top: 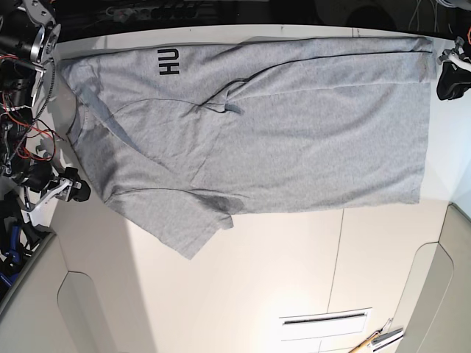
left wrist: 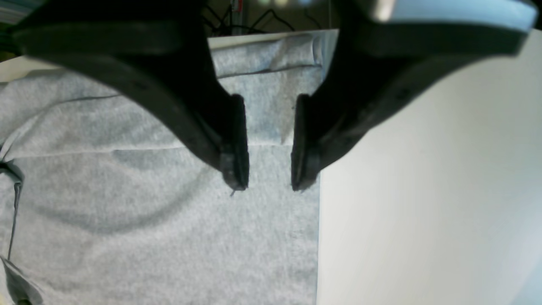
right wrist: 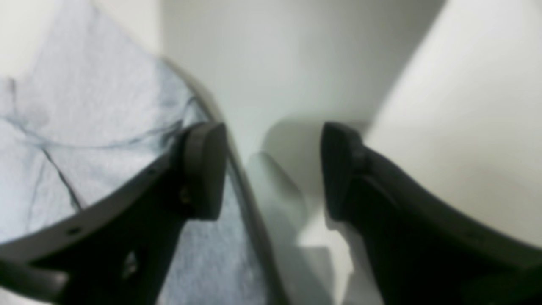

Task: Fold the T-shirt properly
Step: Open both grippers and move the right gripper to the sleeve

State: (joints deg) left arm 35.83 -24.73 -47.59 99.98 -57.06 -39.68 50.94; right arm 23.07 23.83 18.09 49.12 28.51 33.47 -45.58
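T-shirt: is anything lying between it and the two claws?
Nothing visible. The T-shirt lies flat on the table; the left gripper hangs open right over its edge, and the right gripper, open, straddles its other edge.

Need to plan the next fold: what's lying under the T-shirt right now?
The T-shirt lies spread on the white table, which shows around its near and side edges. Whatever else sits beneath the fabric is covered and cannot be seen.

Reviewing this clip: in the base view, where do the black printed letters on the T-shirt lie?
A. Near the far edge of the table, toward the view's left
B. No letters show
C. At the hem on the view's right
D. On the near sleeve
A: the black letters sit on the T-shirt beside the table's far edge, left of centre.
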